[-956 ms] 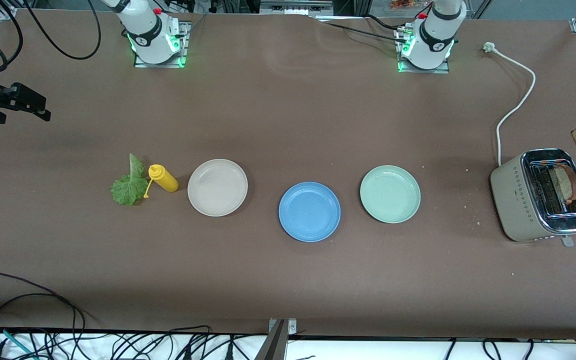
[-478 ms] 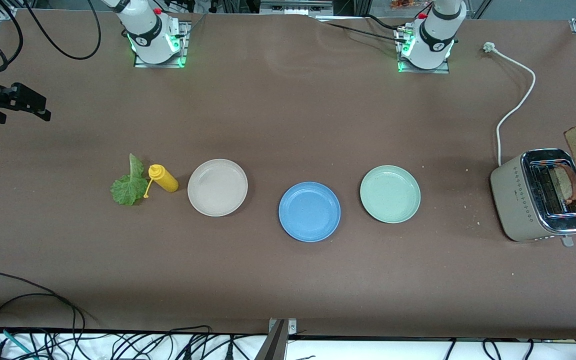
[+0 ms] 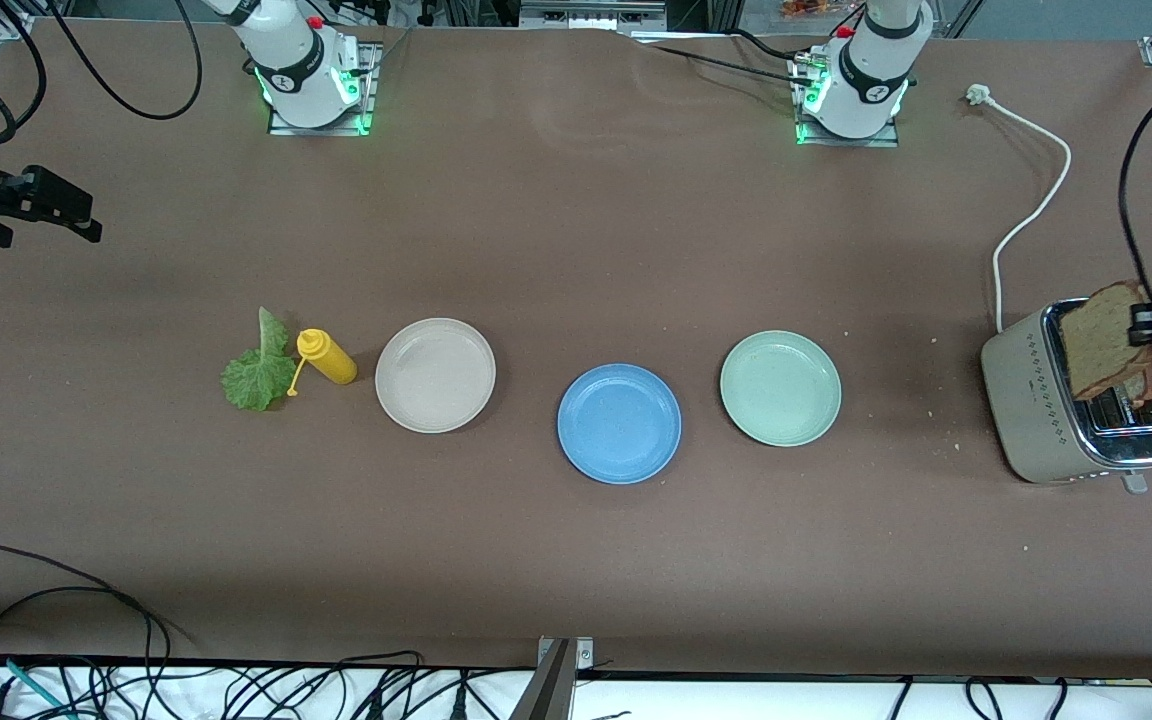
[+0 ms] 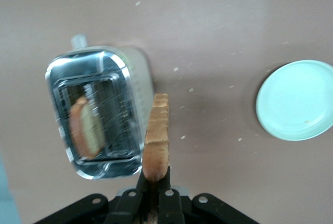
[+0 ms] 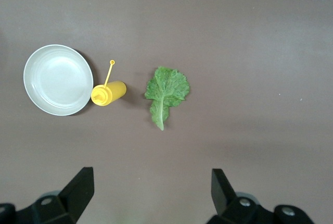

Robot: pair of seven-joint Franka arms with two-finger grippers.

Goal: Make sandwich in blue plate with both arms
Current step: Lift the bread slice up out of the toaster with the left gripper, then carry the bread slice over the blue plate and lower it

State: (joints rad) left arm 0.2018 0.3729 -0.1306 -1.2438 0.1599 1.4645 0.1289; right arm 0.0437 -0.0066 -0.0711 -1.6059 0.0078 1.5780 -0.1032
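The blue plate (image 3: 619,423) is bare, between the beige plate (image 3: 435,375) and the pale green plate (image 3: 780,388). My left gripper (image 3: 1151,322) is shut on one brown bread slice (image 3: 1096,340) and holds it on edge over the toaster (image 3: 1041,410). The left wrist view shows that slice (image 4: 156,130) pinched in the gripper (image 4: 155,179). A second slice (image 4: 86,127) stands in a toaster slot. The lettuce leaf (image 3: 256,375) lies flat toward the right arm's end. My right gripper (image 3: 76,218) waits open and empty; its wrist view shows the gripper (image 5: 153,182) and the leaf (image 5: 166,94).
A yellow squeeze bottle (image 3: 328,356) lies between the lettuce and the beige plate. The toaster's white cord (image 3: 1031,215) runs toward the left arm's base. Crumbs lie beside the toaster. Cables hang along the table's front edge.
My left gripper has carried the bread slice in from the table's end to over the toaster. The right arm has not moved.
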